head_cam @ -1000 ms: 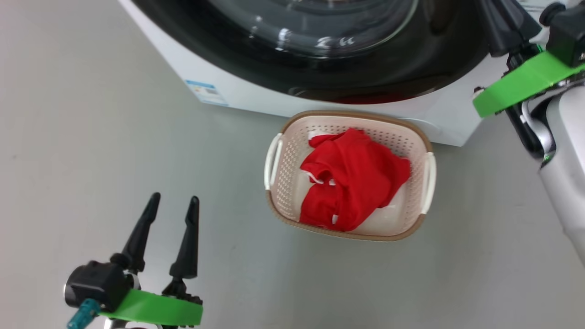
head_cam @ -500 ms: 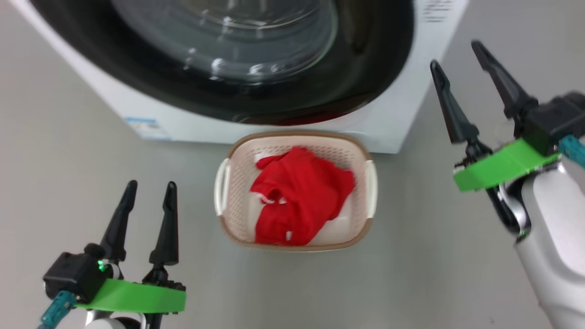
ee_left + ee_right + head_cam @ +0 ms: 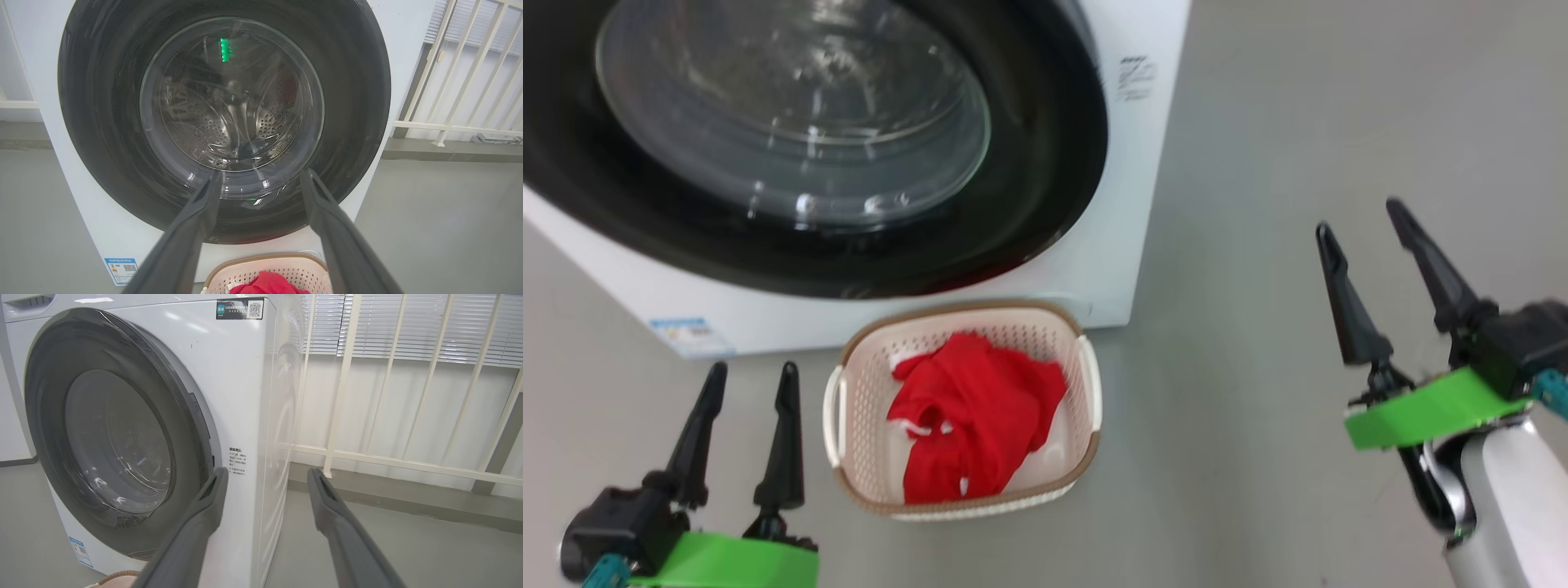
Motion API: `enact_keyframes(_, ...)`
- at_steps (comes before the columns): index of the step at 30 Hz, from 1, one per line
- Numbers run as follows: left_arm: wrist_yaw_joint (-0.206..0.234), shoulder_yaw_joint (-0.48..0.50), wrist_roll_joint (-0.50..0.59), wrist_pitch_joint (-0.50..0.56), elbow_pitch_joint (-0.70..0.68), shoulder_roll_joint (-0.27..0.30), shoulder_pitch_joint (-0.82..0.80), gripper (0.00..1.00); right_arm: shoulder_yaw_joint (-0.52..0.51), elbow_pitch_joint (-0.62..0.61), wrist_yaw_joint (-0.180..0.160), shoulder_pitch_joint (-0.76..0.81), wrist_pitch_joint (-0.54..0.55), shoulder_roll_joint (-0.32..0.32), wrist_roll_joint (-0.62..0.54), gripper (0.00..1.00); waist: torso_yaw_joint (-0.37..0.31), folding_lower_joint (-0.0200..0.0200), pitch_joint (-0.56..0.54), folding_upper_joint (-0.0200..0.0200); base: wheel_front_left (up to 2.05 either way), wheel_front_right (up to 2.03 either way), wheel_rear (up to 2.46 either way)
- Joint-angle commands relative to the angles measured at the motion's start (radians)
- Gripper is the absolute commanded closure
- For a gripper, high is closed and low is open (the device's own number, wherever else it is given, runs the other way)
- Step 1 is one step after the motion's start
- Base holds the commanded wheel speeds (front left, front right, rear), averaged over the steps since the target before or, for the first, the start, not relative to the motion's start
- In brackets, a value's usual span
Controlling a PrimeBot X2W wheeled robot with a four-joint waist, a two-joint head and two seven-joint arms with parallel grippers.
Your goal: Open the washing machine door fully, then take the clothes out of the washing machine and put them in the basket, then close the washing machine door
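The washing machine [image 3: 1131,204] is a white box, and its washing machine door [image 3: 1045,163], black-rimmed with a glass bowl, lies flush against the front. Through the glass the steel drum [image 3: 229,122] shows. In front stands the cream basket [image 3: 968,309] with the red clothes [image 3: 972,416] heaped inside. My left gripper [image 3: 753,374] hangs open left of the basket, holding nothing. My right gripper [image 3: 1360,219] stands open over the floor to the right of the machine, also with nothing in it. In the left wrist view the left gripper [image 3: 261,175] points at the door [image 3: 102,122], with the basket [image 3: 265,258] below it. The right gripper [image 3: 267,473] points past the machine's right front corner [image 3: 245,396].
A white railing [image 3: 408,461] with blinds behind it runs along the wall to the right of the machine. Grey floor [image 3: 1298,122] spreads around the basket and to the right. A small blue label [image 3: 690,331] sits at the machine's lower left corner.
The head camera has swung, so the machine and basket sit further left in the picture. My right gripper has come away from the door's right edge, and is now open.
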Motion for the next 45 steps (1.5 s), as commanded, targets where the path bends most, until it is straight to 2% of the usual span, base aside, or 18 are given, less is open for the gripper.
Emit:
enact_keyframes(1, -0.005, 0.041, 0.009, -0.012, -0.020, 0.021, 0.007, 0.00, 0.007, -0.032, -0.001, 0.017, -0.005, 0.000, 0.007, 0.00, -0.058, -0.0001, -0.065, 0.0000, 0.00, 0.00, 0.00)
enact_keyframes(8, -0.005, 0.054, 0.020, -0.012, -0.010, 0.020, 0.071, 0.00, -0.012, -0.055, -0.001, 0.150, -0.005, -0.003, 0.021, 0.00, -0.079, -0.0001, -0.145, 0.0000, 0.00, 0.00, 0.00)
enact_keyframes(21, -0.005, 0.079, 0.038, -0.012, -0.009, 0.013, 0.142, 0.00, -0.062, -0.124, -0.001, 0.300, -0.005, 0.024, 0.014, 0.00, -0.081, -0.0001, -0.183, 0.0000, 0.00, 0.00, 0.00)
enact_keyframes(37, -0.005, 0.093, 0.050, -0.012, -0.006, -0.002, 0.168, 0.00, -0.074, -0.128, -0.001, 0.347, -0.005, 0.023, 0.011, 0.00, -0.079, -0.0001, -0.197, 0.0000, 0.00, 0.00, 0.00)
enact_keyframes(38, 0.000, 0.057, 0.045, 0.000, 0.019, -0.008, 0.188, 1.00, -0.089, -0.103, 0.000, 0.351, 0.001, 0.041, 0.009, 1.00, -0.080, -0.0001, -0.196, 0.0000, 0.00, 0.00, 0.00)
enact_keyframes(45, 0.002, 0.051, 0.012, 0.018, 0.077, -0.023, 0.184, 1.00, -0.083, -0.047, 0.000, 0.352, 0.009, 0.064, 0.041, 1.00, -0.079, 0.0002, -0.196, 0.0000, 0.00, 0.00, 0.00)
